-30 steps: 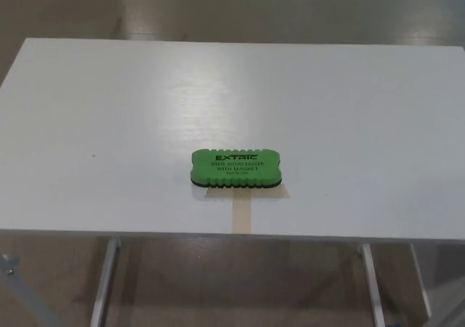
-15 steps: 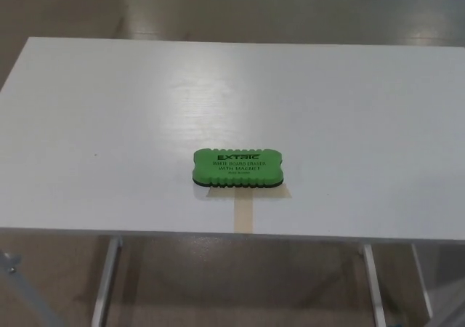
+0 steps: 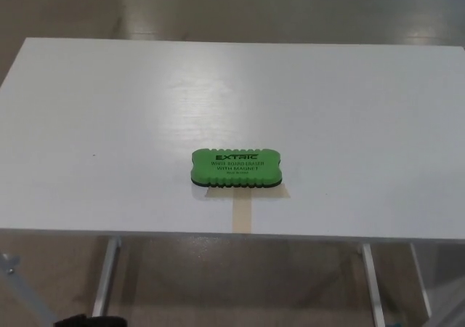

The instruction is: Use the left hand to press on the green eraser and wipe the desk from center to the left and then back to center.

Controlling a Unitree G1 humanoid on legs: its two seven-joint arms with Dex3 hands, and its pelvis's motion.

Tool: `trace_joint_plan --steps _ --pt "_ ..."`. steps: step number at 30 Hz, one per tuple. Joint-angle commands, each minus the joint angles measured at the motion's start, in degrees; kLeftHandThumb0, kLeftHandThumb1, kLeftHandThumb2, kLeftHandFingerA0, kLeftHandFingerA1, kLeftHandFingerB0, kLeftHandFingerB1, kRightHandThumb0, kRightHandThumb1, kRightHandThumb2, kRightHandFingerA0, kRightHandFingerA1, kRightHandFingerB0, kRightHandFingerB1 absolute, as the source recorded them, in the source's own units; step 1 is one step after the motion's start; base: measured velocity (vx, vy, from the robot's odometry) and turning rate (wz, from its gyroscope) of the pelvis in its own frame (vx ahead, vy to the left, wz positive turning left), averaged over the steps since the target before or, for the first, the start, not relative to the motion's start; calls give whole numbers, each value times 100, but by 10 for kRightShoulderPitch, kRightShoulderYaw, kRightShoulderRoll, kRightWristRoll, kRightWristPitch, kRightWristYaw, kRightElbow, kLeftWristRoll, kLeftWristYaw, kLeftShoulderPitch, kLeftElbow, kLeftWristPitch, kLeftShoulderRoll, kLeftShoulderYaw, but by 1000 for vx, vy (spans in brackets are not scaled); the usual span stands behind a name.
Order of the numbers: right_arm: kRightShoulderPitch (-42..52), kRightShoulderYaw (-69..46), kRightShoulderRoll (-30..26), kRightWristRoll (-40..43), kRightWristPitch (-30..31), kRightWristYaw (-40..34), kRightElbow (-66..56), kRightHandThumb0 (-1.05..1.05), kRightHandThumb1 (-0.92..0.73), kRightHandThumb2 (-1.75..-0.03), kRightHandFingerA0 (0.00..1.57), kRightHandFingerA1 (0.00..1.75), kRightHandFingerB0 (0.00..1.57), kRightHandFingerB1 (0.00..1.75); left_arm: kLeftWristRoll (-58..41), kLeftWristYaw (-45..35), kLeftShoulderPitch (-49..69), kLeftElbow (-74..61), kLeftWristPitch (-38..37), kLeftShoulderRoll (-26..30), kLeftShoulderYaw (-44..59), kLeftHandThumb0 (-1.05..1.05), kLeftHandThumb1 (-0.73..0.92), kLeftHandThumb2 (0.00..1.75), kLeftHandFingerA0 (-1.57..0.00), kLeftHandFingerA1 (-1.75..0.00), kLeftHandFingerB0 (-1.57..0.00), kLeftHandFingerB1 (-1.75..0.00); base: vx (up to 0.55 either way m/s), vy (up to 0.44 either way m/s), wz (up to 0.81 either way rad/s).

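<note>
The green eraser (image 3: 236, 168) lies flat on the white desk (image 3: 109, 109), a little in front of the desk's middle, with black lettering on top. It sits on the far end of a tan tape mark (image 3: 241, 212) that runs to the front edge. A small dark shape, the top of my left hand (image 3: 78, 320), shows at the bottom edge on the left, below the desk and far from the eraser. Too little of it shows to tell how it stands. My right hand does not show.
The desk's front edge runs across the lower picture, with metal legs (image 3: 106, 277) below it on both sides. A brownish floor lies beyond the far edge. A tiny dark speck (image 3: 94, 155) marks the desk's left part.
A dark shape has come up at the bottom left edge where nothing showed before. The eraser lies as it did; the picture only jittered slightly.
</note>
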Motion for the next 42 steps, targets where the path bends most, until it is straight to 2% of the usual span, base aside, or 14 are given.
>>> trace_joint_plan --steps 1,11,15,16,22,26,30,33,42 --pt "0 1 0 18 -26 18 11 -25 -70 -61 75 54 39 41 -124 -318 46 -274 146 108 -163 -32 68 62 -92 -52 -86 -51 0 0 0" --pt "-6 2 -3 13 -46 17 30 -24 -70 -61 73 54 40 41 -181 -291 -14 -446 204 122 -224 -33 72 62 -90 -53 -85 -51 0 0 0" --pt "-7 5 -8 3 -62 12 44 -24 -70 -61 74 54 40 42 -189 -243 -56 -470 222 107 -207 -31 71 62 -93 -54 -87 -52 0 0 0" --pt "-6 6 -9 5 -60 15 43 -24 -70 -61 74 54 40 42 -181 -200 -82 -478 224 87 -194 -31 72 62 -94 -54 -88 -52 0 0 0" --pt "-8 -2 -3 29 -56 36 39 -21 -70 -60 75 56 40 41 -148 -92 -175 -491 266 33 -160 -31 74 63 -97 -55 -89 -52 0 0 0" --pt "-10 -1 -4 28 -59 40 46 -20 -70 -60 74 57 40 41 -108 -16 -246 -457 294 -24 -145 -28 76 64 -96 -56 -89 -51 0 0 0" --pt "-1 -1 0 32 -69 47 45 -19 -70 -60 74 57 40 41 -76 70 -342 -359 340 -106 -136 -26 77 63 -96 -62 -88 -51 0 0 0" --pt "6 -4 5 48 -64 62 35 -19 -70 -60 74 58 40 42 -46 93 -411 -270 339 -127 -135 -28 78 63 -96 -67 -89 -52 0 0 0" --pt "3 -4 8 51 -57 62 25 -20 -69 -60 74 59 42 43 25 144 -569 -33 316 -144 -138 -28 79 64 -94 -66 -89 -52 0 0 0"
